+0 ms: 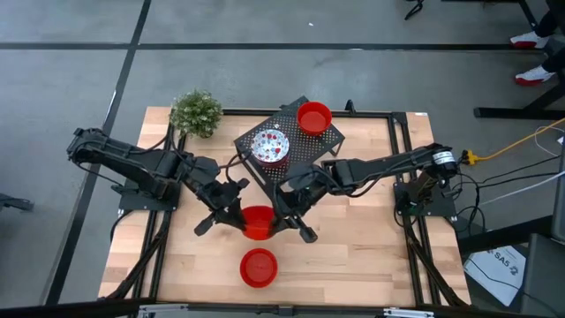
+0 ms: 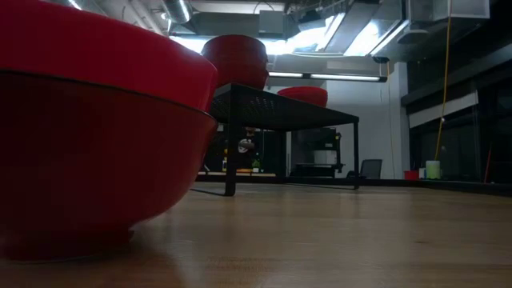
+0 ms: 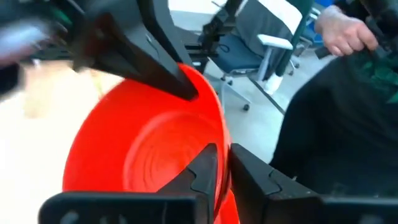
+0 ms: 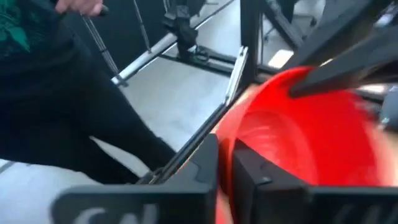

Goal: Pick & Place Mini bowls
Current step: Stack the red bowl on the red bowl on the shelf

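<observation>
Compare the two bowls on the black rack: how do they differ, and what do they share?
Colour: the corner bowl is plain red; the middle bowl is white inside with red speckles.
Place: the red one sits at a corner of the rack, farther from the arms; the speckled one sits near the rack's middle.
Shared: both are small, round, upright, and untouched by either pincer.

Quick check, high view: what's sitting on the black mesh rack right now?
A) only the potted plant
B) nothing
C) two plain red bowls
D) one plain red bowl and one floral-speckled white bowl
D: on the black mesh rack sit one plain red bowl and one white floral-speckled bowl; the potted plant stands on the table beside it.
</observation>
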Robot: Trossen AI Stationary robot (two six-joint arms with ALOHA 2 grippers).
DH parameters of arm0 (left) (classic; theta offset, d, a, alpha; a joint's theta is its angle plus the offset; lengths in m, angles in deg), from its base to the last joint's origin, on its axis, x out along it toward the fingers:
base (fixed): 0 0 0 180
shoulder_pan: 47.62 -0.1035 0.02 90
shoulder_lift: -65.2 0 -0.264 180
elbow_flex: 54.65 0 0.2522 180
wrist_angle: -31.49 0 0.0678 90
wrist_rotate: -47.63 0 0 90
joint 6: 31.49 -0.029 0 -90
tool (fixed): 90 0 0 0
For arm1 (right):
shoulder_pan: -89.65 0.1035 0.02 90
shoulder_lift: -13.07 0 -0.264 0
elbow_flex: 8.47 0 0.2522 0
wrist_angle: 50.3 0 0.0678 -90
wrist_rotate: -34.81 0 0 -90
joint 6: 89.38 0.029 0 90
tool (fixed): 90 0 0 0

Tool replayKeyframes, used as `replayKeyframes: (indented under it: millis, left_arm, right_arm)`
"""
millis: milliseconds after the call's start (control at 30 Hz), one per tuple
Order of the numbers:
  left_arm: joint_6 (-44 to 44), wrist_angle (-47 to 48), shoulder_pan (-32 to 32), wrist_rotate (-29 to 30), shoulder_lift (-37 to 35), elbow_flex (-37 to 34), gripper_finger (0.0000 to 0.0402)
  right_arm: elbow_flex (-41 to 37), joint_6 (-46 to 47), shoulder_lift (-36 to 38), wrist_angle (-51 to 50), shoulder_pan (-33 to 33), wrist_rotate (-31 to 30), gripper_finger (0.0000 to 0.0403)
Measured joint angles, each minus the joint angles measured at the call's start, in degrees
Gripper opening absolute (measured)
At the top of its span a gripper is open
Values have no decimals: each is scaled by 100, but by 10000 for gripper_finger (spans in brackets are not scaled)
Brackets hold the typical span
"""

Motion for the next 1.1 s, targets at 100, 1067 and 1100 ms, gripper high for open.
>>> replayKeyframes:
  millis: [100,1067,1100]
  left_arm:
    - [12,7,-49,141,-4,5,44]
    - [-241,-838,-78,1049,-157,-3,64]
    - [-240,-838,-78,1049,-157,-3,63]
  right_arm:
    - [-9,200,-8,-112,-3,25,17]
    - [4,187,1801,-1913,438,-4218,11]
    - [4,152,1814,-1913,438,-4468,11]
